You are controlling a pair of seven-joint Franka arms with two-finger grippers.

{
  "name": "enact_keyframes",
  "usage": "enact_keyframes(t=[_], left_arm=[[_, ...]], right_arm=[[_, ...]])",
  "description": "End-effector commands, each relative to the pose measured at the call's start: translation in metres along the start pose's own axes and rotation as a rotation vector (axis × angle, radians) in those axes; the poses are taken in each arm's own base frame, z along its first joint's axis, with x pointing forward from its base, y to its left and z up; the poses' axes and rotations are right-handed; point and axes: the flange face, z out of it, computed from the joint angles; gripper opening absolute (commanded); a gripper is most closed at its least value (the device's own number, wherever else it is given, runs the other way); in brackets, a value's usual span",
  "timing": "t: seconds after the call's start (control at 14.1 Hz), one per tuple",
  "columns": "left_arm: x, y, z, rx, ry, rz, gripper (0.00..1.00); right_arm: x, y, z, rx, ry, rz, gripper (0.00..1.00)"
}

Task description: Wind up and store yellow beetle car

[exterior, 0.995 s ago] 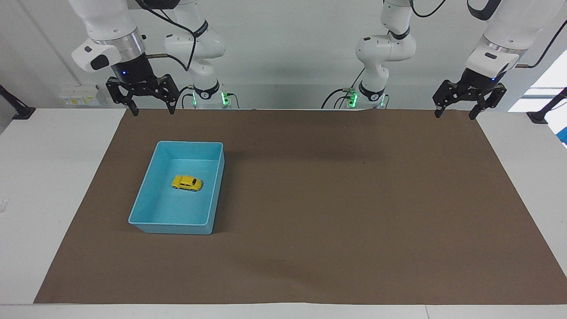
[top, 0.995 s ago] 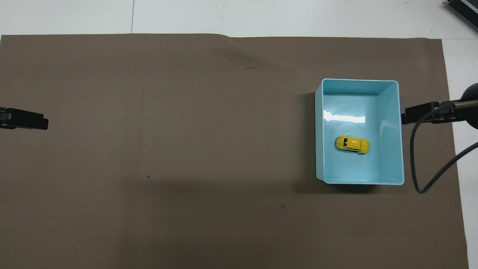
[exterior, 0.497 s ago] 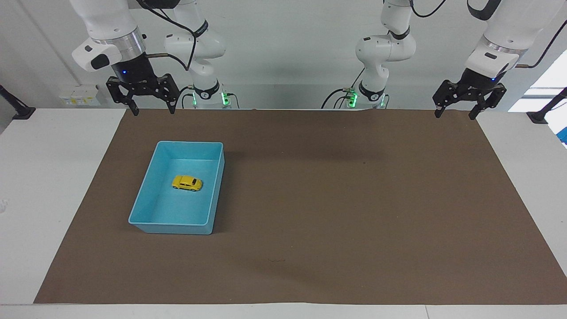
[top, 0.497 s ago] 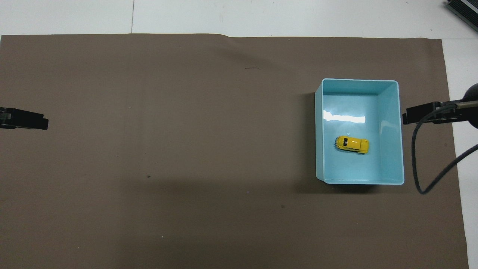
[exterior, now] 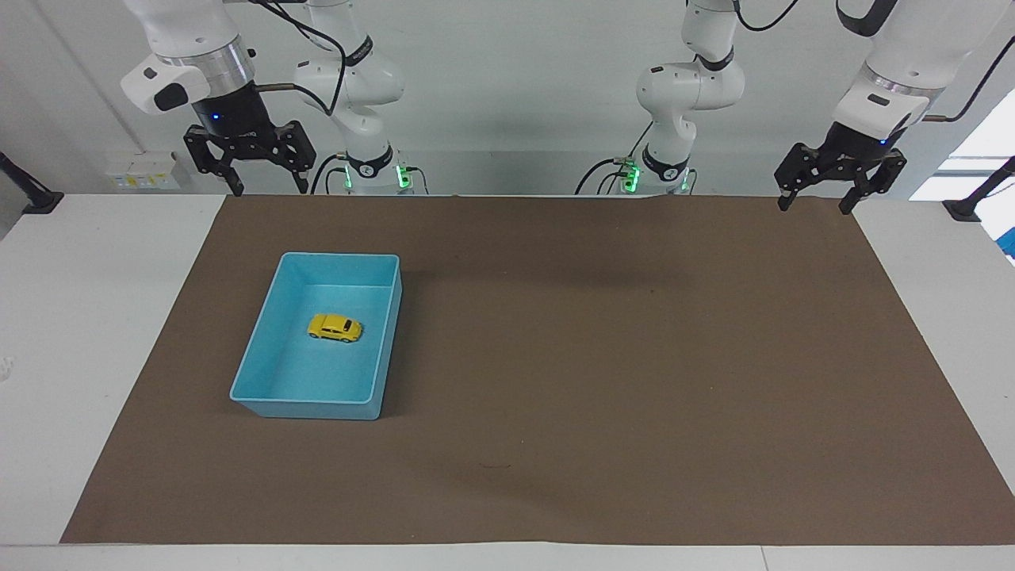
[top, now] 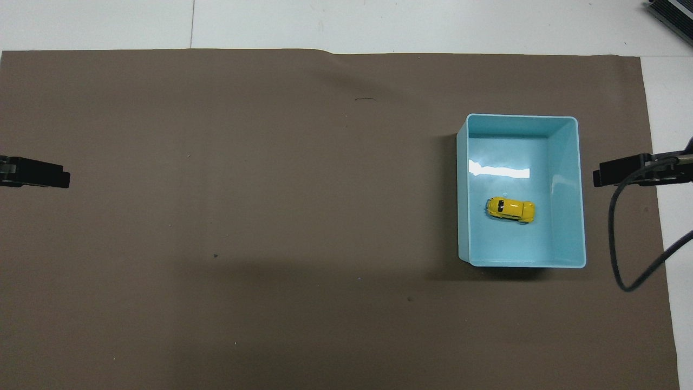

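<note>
The yellow beetle car point(exterior: 335, 327) point(top: 510, 209) rests on its wheels on the floor of the light-blue bin point(exterior: 247, 366) point(top: 580, 195), toward the right arm's end of the table. My right gripper point(exterior: 247, 187) hangs open and empty high over the mat's edge at the right arm's end, well clear of the bin. Its fingers and cable show in the overhead view. My left gripper point(exterior: 817, 205) hangs open and empty over the mat's edge at the left arm's end, and waits. Its tip point(top: 38, 173) shows at the overhead view's edge.
A brown mat point(exterior: 603, 357) covers most of the white table point(exterior: 87, 317). A black cable point(top: 628, 244) loops down from the right arm beside the bin. The two arm bases point(exterior: 373, 170) stand at the robots' edge of the table.
The right gripper has barely moved. The car, the bin and the left gripper have not moved.
</note>
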Motion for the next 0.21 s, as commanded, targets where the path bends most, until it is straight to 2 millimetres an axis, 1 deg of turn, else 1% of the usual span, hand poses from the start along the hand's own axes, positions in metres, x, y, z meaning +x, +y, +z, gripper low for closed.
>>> enact_keyframes(t=[0.0,0.14], left_arm=[[-0.0049,-0.0016,-0.0042,-0.008,-0.005,-0.011,1.0],[-0.0049,-0.0016,-0.0042,-0.008,-0.005,-0.011,1.0]], right_arm=[[-0.0022,0.002,-0.0044,0.011,0.0,0.031,1.0],[-0.0025,0.001,-0.0041,0.013,-0.003,0.03,1.0]])
